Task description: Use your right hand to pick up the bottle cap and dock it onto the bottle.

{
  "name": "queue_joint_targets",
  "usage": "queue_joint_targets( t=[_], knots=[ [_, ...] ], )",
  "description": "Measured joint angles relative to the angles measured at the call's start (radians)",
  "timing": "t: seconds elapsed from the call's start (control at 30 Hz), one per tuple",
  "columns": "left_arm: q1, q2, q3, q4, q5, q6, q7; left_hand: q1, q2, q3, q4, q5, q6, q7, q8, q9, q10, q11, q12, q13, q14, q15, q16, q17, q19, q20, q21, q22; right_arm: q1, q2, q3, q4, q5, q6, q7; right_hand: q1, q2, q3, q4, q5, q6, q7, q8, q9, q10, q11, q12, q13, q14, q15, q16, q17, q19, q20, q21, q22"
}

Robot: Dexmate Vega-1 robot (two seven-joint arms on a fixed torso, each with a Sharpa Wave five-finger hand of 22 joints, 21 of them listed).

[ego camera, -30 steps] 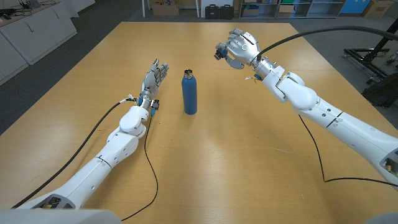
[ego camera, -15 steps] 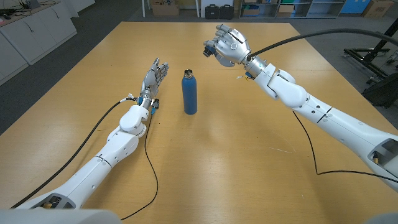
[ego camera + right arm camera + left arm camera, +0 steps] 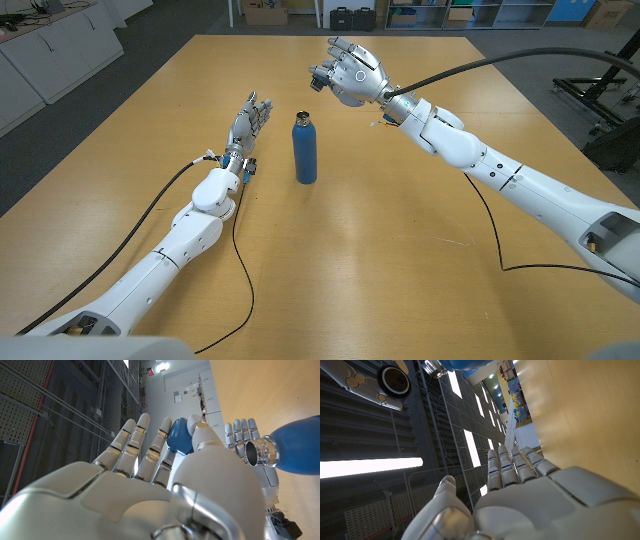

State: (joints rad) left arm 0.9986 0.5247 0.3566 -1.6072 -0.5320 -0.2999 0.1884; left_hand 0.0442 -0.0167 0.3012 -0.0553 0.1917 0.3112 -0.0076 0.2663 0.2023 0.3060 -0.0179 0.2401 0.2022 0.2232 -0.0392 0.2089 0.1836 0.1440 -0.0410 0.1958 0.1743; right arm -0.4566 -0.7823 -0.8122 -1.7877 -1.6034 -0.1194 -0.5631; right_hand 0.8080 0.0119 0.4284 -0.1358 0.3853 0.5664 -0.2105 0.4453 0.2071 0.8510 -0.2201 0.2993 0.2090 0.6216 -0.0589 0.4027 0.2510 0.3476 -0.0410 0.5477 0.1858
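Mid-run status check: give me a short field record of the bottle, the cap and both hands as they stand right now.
bottle: blue bottle upright on the table, metal neck open, no cap on it
cap: blue cap pinched between thumb and fingers of the right hand
right hand: raised above the table, beyond and to the right of the bottle's neck, not yet over it
left hand: left hand beside the bottle, fingers extended, holding nothing, apart from the bottle
docking: not done
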Motion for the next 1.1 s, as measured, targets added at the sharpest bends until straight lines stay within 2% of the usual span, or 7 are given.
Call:
queue_joint_targets(
  t=[0.53, 1.1],
  knots=[
    [0.011, -0.003, -0.007, -0.007, 0.003, -0.008, 0.008, -0.005, 0.005, -0.003, -0.003, 0.000, 0.005, 0.005, 0.000, 0.000, 0.000, 0.000, 0.000, 0.000, 0.000, 0.000, 0.000, 0.000, 0.000, 0.000, 0.000, 0.000, 0.041, 0.033, -0.057, 0.062, -0.083, -0.045, -0.154, 0.000, 0.000, 0.004, -0.004, 0.007, 0.000, 0.000, 0.000, 0.000, 0.003, -0.001, -0.008, 0.003, 0.017, 0.000, -0.004, -0.005, 0.007, 0.000, 0.000, 0.000],
    [0.032, -0.003, -0.016, -0.014, 0.004, -0.029, 0.016, -0.005, 0.005, -0.003, -0.003, 0.000, 0.015, 0.004, 0.000, 0.000, 0.005, 0.005, -0.004, 0.000, 0.000, 0.000, 0.000, 0.000, 0.000, 0.000, 0.000, 0.000, 0.090, 0.044, -0.127, 0.133, -0.145, -0.061, -0.209, 0.000, 0.000, 0.010, -0.007, 0.016, 0.000, 0.000, 0.000, 0.003, 0.007, -0.003, -0.015, 0.003, 0.026, -0.002, -0.012, -0.005, 0.007, 0.000, -0.005, 0.000]
  ],
)
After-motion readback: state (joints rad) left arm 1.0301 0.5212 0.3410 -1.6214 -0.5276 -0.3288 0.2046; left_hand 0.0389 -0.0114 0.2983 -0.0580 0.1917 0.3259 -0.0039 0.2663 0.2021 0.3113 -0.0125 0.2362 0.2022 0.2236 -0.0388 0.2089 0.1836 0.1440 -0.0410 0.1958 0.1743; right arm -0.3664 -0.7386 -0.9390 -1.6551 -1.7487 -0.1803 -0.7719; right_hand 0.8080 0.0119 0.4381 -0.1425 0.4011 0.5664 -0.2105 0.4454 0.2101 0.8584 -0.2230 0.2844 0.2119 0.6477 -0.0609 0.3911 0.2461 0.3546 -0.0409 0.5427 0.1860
